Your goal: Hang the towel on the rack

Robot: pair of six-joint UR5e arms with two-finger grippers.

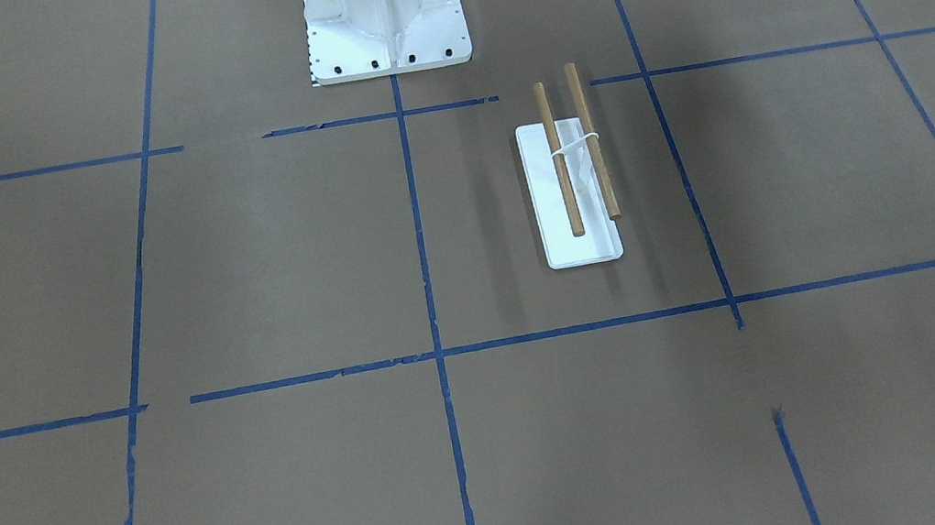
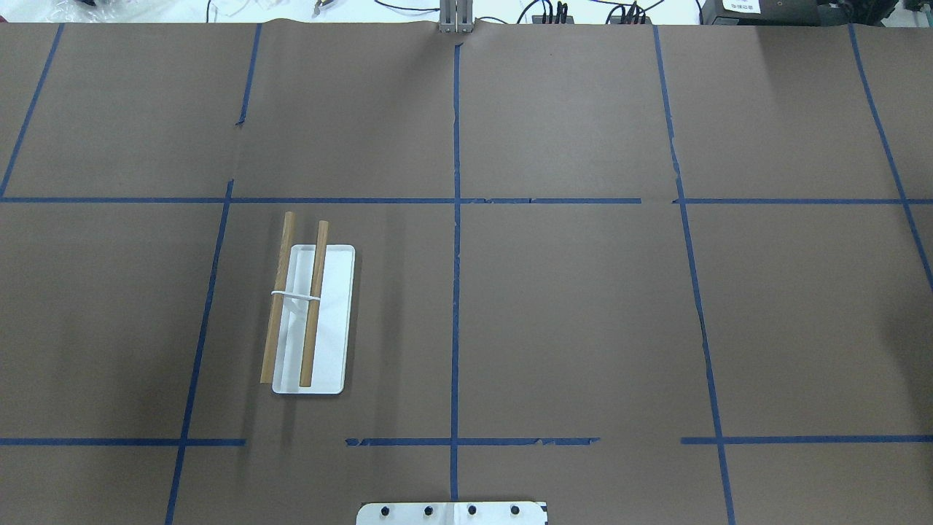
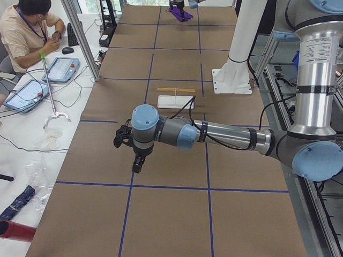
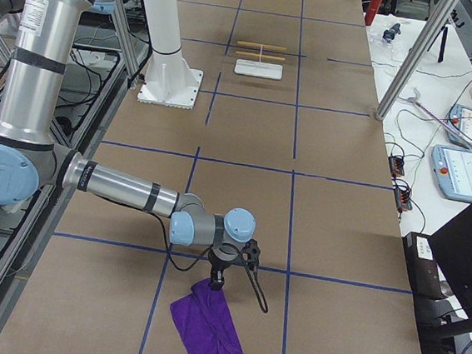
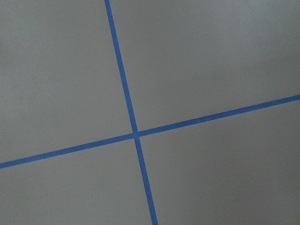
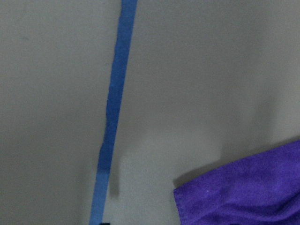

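The rack [image 1: 571, 182] stands on the brown table with a white base and two wooden dowels; it also shows in the overhead view [image 2: 310, 321] and both side views [image 3: 176, 96] [image 4: 260, 58]. Nothing hangs on it. The purple towel [image 4: 205, 329] lies crumpled on the table at the robot's right end, far from the rack. Its edge shows in the right wrist view [image 6: 248, 192]. My right gripper [image 4: 216, 282] points down at the towel's near edge; it is open. My left gripper [image 3: 138, 165] hangs above bare table; its state cannot be told.
The large white metal pedestal [image 1: 384, 11] stands at the robot's side of the table, near the rack. Blue tape lines [image 5: 136, 133] divide the table into squares. An operator [image 3: 27, 32] sits at a side desk with tablets and cables.
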